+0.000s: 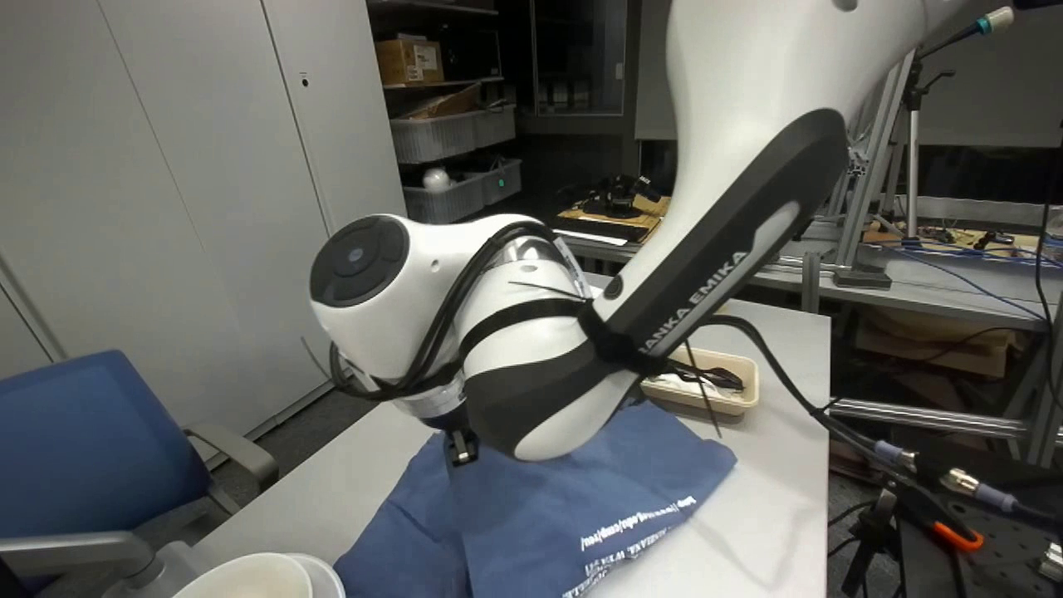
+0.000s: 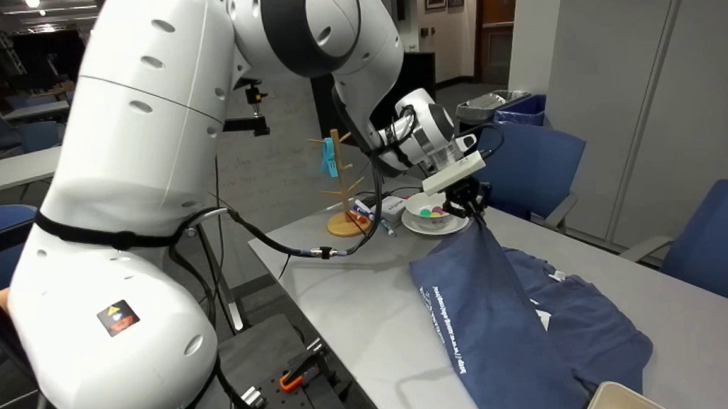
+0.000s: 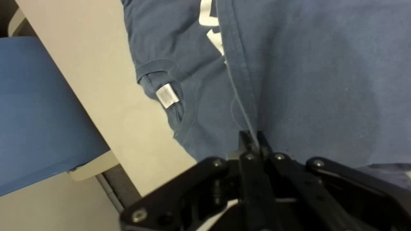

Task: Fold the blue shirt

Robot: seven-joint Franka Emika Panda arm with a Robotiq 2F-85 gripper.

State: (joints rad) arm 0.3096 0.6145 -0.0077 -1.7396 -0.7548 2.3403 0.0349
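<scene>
The blue shirt, navy with white lettering, lies on the table in both exterior views (image 1: 573, 507) (image 2: 497, 323). My gripper (image 2: 477, 213) is shut on an edge of it and holds that part up in a peak above the table. In the wrist view the fingertips (image 3: 252, 141) pinch the hem of the blue shirt (image 3: 321, 96). The raised layer hangs over part of the front and hides some lettering. The collar with its white tag (image 3: 167, 95) lies flat on the table to the left. The arm hides part of the shirt in an exterior view.
A beige tray (image 1: 747, 399) with dark items stands beside the shirt. A bowl (image 2: 426, 204) with coloured balls on a plate (image 2: 412, 224), a wooden peg stand (image 2: 341, 193) and markers (image 2: 377, 216) are near the gripper's end of the table. Blue chairs (image 1: 100, 440) stand along the edge.
</scene>
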